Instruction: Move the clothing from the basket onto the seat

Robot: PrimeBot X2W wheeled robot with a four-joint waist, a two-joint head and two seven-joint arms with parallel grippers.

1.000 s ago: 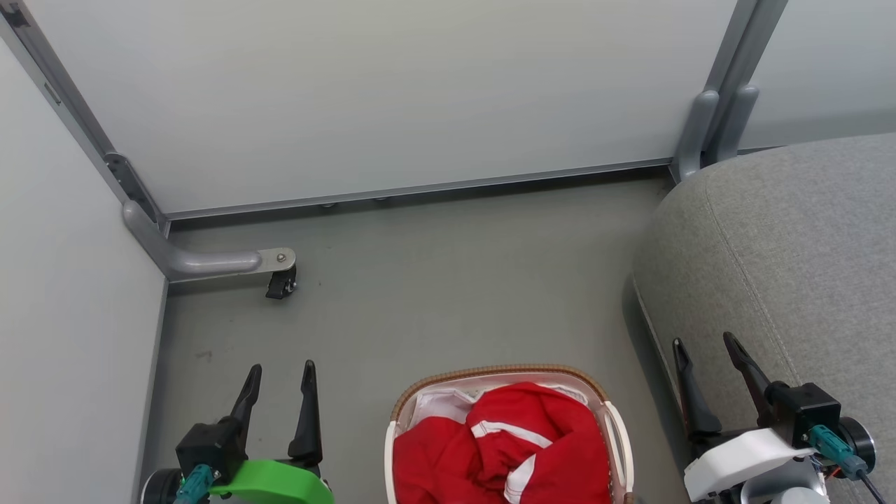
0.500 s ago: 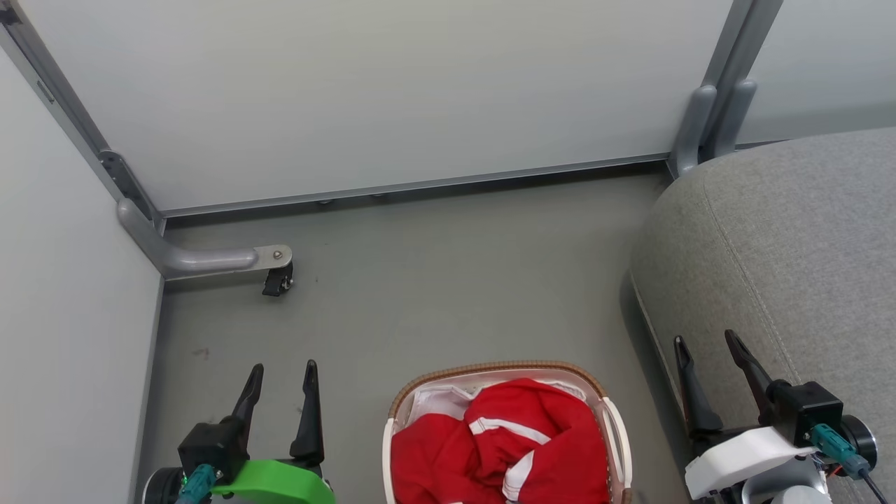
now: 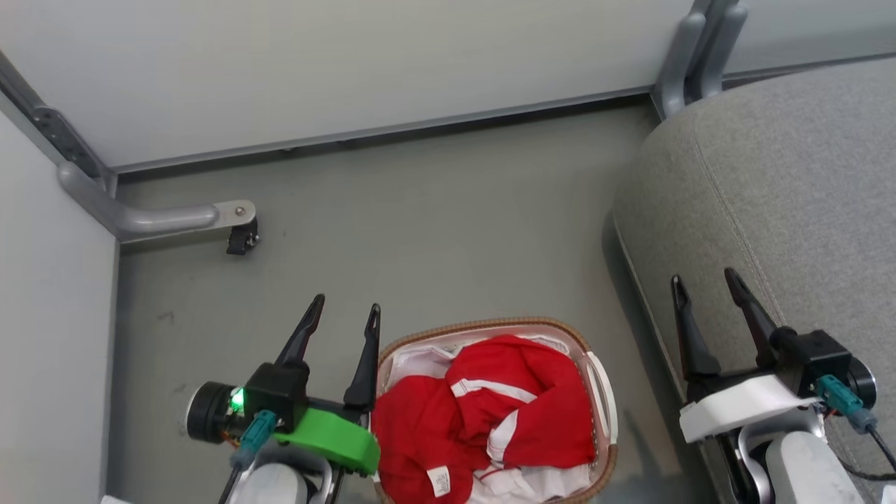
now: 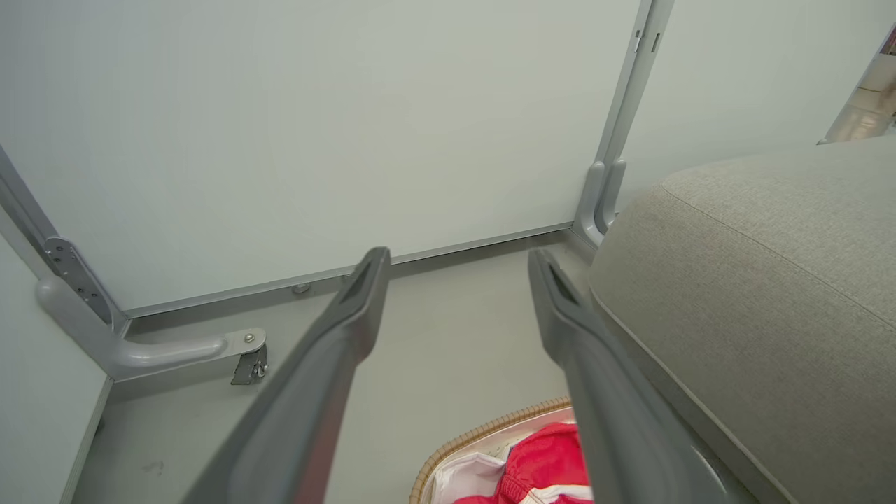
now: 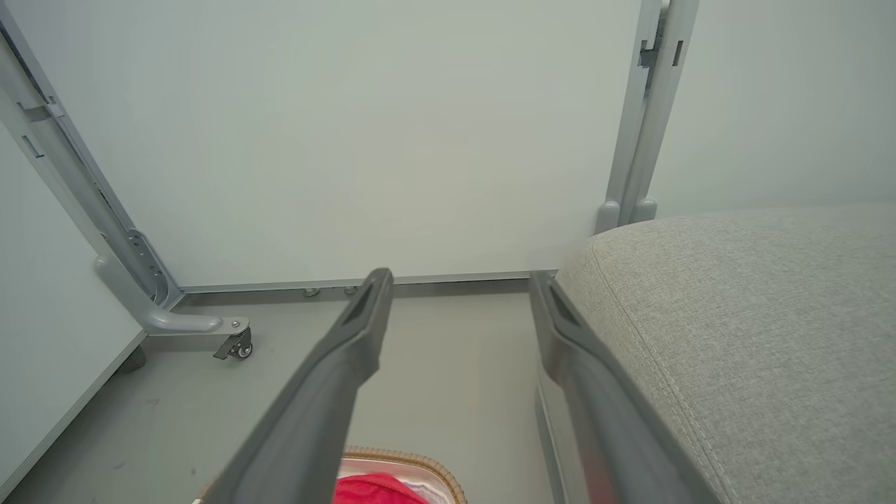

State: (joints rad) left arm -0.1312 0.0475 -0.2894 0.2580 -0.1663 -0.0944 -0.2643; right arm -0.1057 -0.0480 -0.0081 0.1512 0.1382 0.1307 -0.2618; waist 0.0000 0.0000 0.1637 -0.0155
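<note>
Down on the grey floor, between your two grippers, sits the basket. All the clothing is in it: a crumpled red heap with white stripes that fills the tub, with the white liner showing at the far-left corner. Your left gripper hangs just beside the basket's left rim, fingers spread wide and empty. Your right gripper is over the edge of the seat, just as wide, holding nothing.

Expect the garments to be light, limp and quick to sag or slide out of a shallow pinch. I would bite deep into the raised fold at the top of the heap, near the white stripe, and keep clear of the liner. The pieces look tangled, so one may drag another up with it.

The seat stands just to the right of the basket and higher than its rim. It is broad grey woven upholstery with a stitched seam, bare where you can see it, and probably grippy enough to keep cloth in place. Pale partition panels close off the far and left sides. A metal foot with a caster juts out at the left corner, well apart from the basket.
</note>
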